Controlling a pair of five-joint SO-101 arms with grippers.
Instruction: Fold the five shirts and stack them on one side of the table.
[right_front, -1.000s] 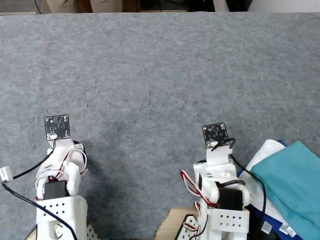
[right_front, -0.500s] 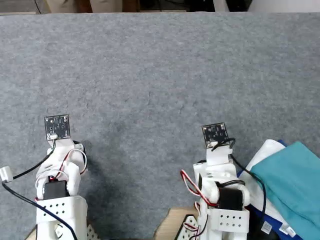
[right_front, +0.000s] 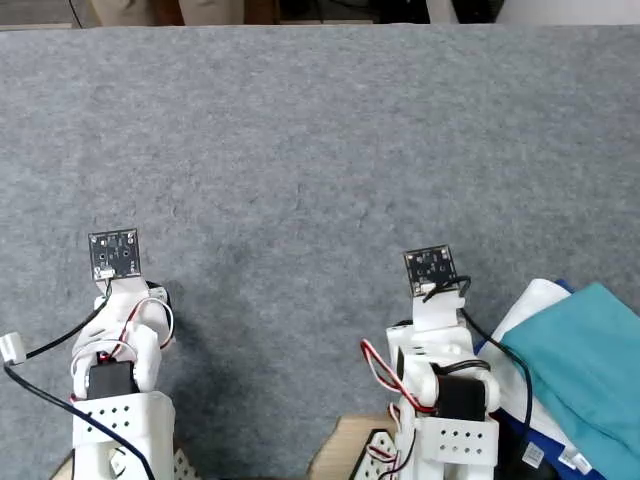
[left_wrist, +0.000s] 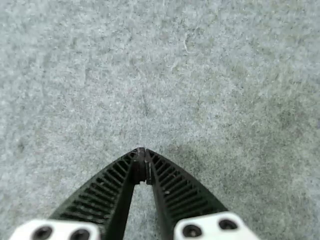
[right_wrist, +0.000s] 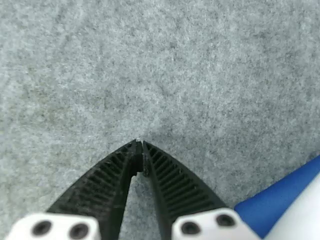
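A pile of shirts lies at the table's near right corner, with a teal shirt (right_front: 590, 350) on top, a white one (right_front: 528, 300) under it and a blue edge (right_front: 562, 286) showing. A blue and white corner of the pile (right_wrist: 280, 202) appears beside my right gripper (right_wrist: 139, 146), which is shut with nothing in it, just above the grey felt. My left gripper (left_wrist: 140, 152) is also shut and empty over bare felt. In the high view both arms sit folded back at the near edge, the left arm (right_front: 118, 330) and the right arm (right_front: 435, 340).
Grey felt (right_front: 320, 150) covers the whole table. A brown board (right_front: 345, 440) lies between the two arm bases at the near edge.
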